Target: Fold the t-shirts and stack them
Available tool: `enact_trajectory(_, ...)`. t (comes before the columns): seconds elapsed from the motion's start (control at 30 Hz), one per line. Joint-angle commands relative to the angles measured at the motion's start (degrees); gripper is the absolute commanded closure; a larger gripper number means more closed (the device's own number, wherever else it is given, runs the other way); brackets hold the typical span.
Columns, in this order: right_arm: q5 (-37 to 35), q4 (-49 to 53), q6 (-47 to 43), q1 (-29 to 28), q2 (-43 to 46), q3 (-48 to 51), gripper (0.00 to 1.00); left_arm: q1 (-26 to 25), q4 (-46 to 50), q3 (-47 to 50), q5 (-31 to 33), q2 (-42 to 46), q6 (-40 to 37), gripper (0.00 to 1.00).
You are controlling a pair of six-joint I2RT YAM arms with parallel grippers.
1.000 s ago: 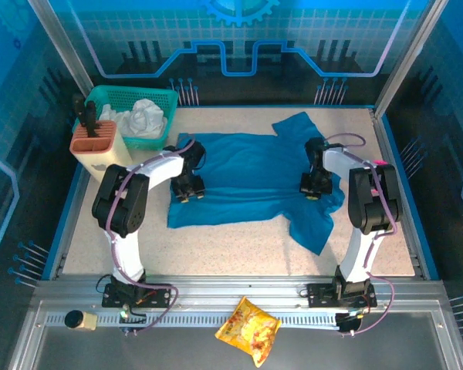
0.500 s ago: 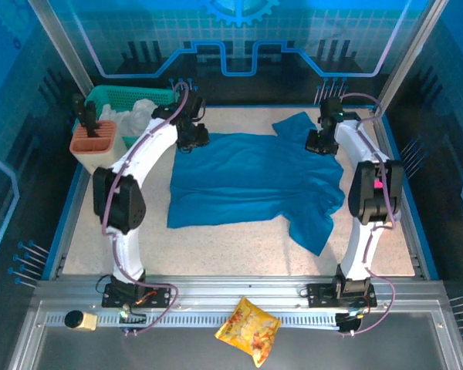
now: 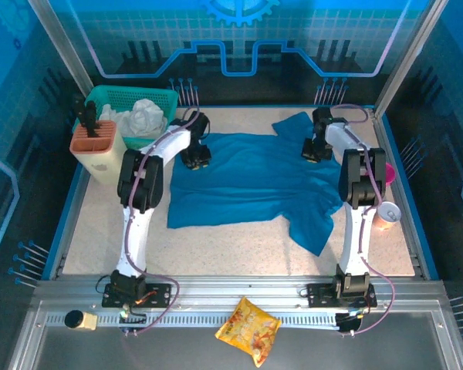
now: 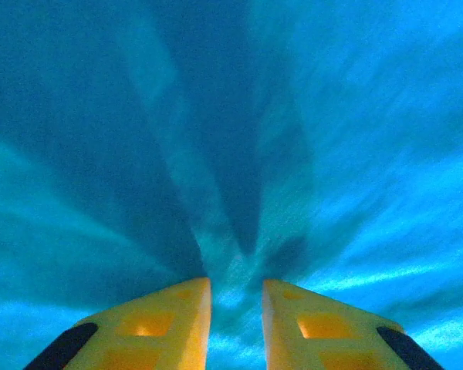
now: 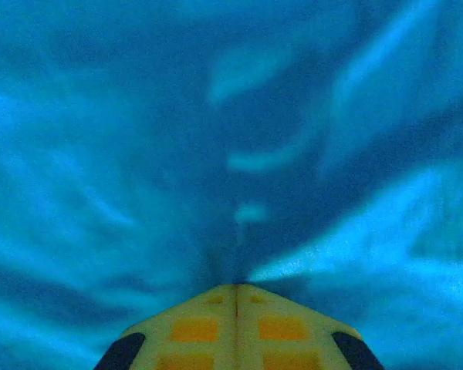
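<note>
Rearward, right fingers (image 5: 193, 330) pinch the t-shirt (image 3: 255, 179) along its edge; left fingers stand apart over it.

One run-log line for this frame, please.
phase: grasp for fold | left gripper: part open over t-shirt, far-left corner | right gripper: shut on far-right edge | t-shirt: spread flat, unfolded

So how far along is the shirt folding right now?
Nothing is folded yet: the t-shirt lies spread flat on the table. In hand: only the right gripper pinches its far edge. Remaining: every fold, then stacking.
</note>
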State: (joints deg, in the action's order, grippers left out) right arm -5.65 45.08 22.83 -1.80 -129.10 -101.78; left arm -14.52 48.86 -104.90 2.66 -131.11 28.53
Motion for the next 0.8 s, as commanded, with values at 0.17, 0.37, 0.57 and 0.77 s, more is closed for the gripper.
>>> enact_trajectory(0.17,-1.64,1.33,-1.78,0.62,4.25,8.47,1.00,-0.42,-5.09,21.10,-4.37,13.73,1.03,0.74)
enact_trajectory(0.37,-4.19,2.14,-2.02,1.09,6.95,11.04,1.00,-0.99,-6.08,24.11,-5.92,18.35,1.09,0.74)
enact_trajectory(0.57,-7.57,2.96,-2.44,2.60,9.46,12.86,1.00,-2.00,-2.97,18.15,-4.83,20.92,0.76,0.65)
enact_trajectory(0.77,-2.08,2.91,-3.27,3.50,11.15,11.27,1.00,-0.31,6.35,-1.19,4.04,15.73,-3.78,0.40)
